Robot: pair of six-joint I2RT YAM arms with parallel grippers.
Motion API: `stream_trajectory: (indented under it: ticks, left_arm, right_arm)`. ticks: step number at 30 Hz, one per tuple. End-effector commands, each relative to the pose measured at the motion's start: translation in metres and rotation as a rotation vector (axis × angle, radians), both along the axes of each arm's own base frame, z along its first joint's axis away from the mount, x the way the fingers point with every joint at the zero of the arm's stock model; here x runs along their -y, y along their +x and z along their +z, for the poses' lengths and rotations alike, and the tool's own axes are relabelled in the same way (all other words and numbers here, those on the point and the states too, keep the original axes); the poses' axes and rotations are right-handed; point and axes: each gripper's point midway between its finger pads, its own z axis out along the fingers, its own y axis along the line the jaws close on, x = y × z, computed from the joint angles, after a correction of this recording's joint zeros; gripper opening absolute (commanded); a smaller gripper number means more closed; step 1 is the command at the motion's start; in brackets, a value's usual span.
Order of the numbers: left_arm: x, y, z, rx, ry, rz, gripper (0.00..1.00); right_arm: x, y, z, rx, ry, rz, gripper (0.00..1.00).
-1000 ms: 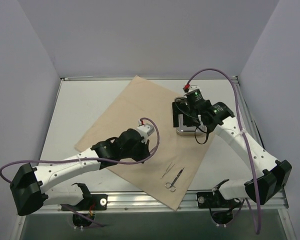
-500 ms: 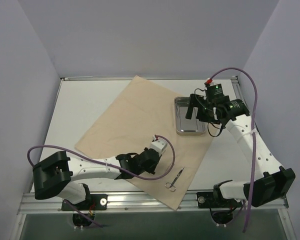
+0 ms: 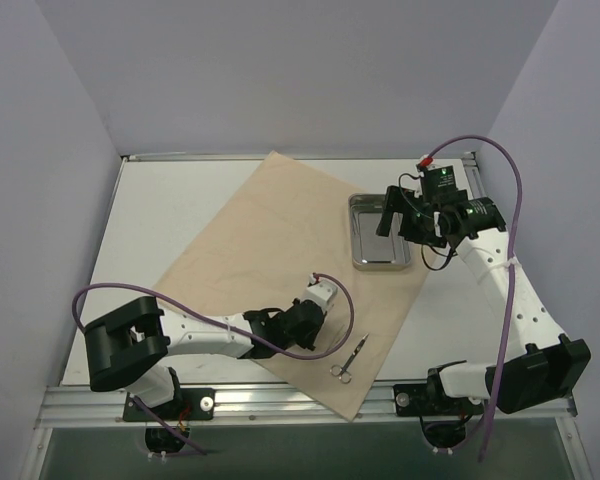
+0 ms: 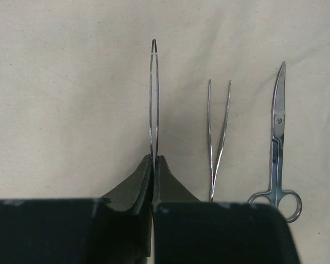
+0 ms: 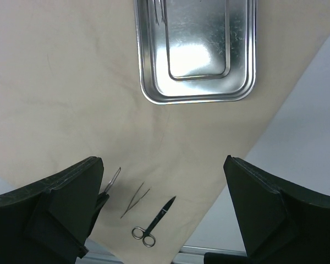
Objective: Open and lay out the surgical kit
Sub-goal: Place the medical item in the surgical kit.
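The tan wrap sheet [image 3: 250, 245] lies opened flat on the white desk [image 3: 160, 205], turned like a diamond, with its near corner hanging over the desk's near edge.

The left claw [image 4: 154, 160] sits low over the sheet close to the near edge, about midway along it. Its fingers [image 4: 135, 184] are pressed together on one pair of tweezers [image 4: 154, 99], which sticks straight out ahead of them. I cannot tell whether the tips touch the cloth. A second pair of tweezers [image 4: 217, 137] lies on the sheet just beside the claw on its right. The scissors [image 4: 278, 148] lie beyond that, roughly parallel, with their rings toward the claw.

The steel tray [image 3: 380, 245] rests on the sheet's right corner, toward the desk's far right corner. The right claw [image 5: 162, 162] hangs above the tray's far right side with its fingers [image 5: 66, 203] spread wide, gripping nothing. From its wrist camera the tray lies ahead, apart from the fingers.
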Motion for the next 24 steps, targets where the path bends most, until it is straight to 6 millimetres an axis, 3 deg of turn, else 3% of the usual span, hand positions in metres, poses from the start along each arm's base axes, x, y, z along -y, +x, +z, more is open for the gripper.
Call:
stream_trajectory:
  ticks: [1,24]
  left_arm:
    - [0.016,0.0,0.01,-0.006,-0.074,-0.001,0.02]
    - [0.005,-0.014,-0.014,-0.08,-0.012,0.081,0.02]
  right_arm:
    - [0.003,-0.007,0.011,0.027,0.003,0.01,1.0]
    - [0.001,0.001,0.002,0.02,-0.003,0.024,1.0]
